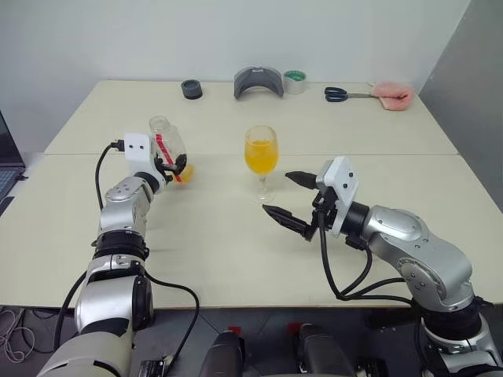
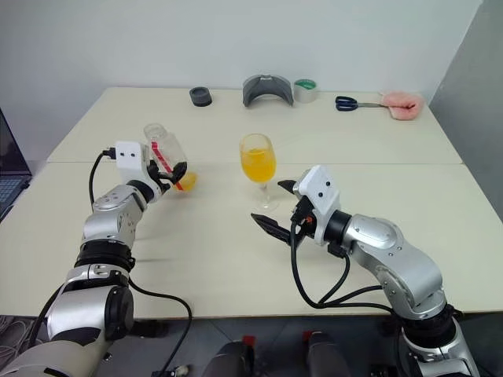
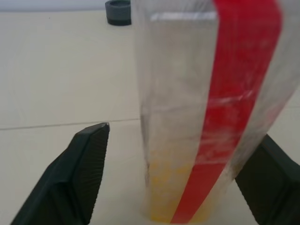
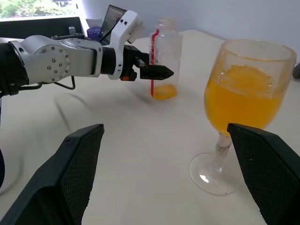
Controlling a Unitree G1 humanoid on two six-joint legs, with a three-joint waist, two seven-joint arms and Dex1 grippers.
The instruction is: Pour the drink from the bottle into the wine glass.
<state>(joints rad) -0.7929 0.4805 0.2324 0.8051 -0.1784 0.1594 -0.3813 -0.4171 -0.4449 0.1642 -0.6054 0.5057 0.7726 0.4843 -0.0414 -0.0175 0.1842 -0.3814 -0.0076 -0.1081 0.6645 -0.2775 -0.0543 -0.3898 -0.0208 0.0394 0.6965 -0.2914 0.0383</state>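
Note:
The bottle [image 1: 167,144] stands on the table at the left, clear with a red strip and a little orange drink [image 1: 185,170] left in its base. My left gripper [image 1: 172,168] is open around its lower part; in the left wrist view one finger [image 3: 84,164] stands clear of the bottle [image 3: 187,117]. The wine glass [image 1: 261,153] stands upright at the table's middle, its bowl well filled with orange drink [image 4: 239,105]. My right gripper [image 1: 277,192] is open and empty, just in front of and to the right of the glass's foot.
Along the far edge of the table [image 1: 236,251] lie a black ring [image 1: 191,89], a grey curved piece [image 1: 258,81], a tape roll [image 1: 295,81], scissors [image 1: 339,94] and a pink object [image 1: 393,96]. A laptop [image 1: 6,165] sits off the left edge.

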